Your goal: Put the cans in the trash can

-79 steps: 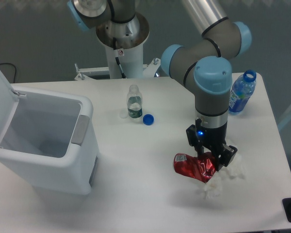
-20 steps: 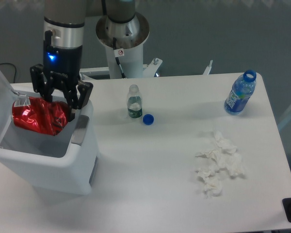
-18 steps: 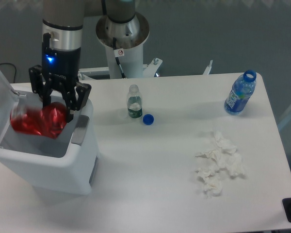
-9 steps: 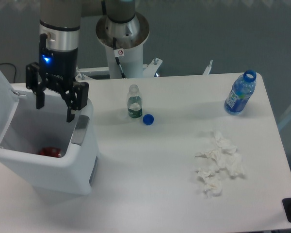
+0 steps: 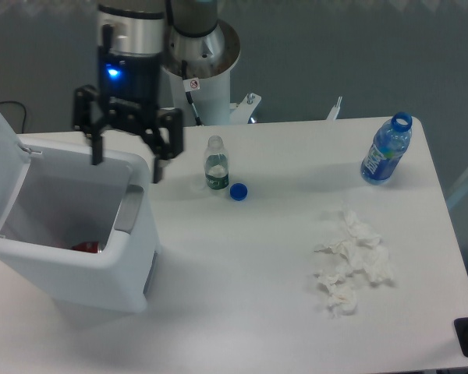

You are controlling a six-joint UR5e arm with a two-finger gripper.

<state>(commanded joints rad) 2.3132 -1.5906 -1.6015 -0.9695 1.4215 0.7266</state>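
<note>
The crushed red can (image 5: 85,247) lies at the bottom of the white trash can (image 5: 132,257), only a small red part of it showing over the front wall. The bin's lid (image 5: 0,160) stands open at the left. My gripper (image 5: 126,162) hangs open and empty above the bin's right rim, its black fingers (image 5: 157,156) spread wide.
A small clear bottle (image 5: 215,164) stands near the table's back with a blue cap (image 5: 238,191) beside it. A blue bottle (image 5: 388,149) stands at the back right. Crumpled white tissue (image 5: 351,261) lies at the right. The robot base (image 5: 196,62) is behind the table.
The gripper carried the can from the right side to over the bin, opened, and the can dropped in. Since half a second ago the open gripper has moved right and up.
</note>
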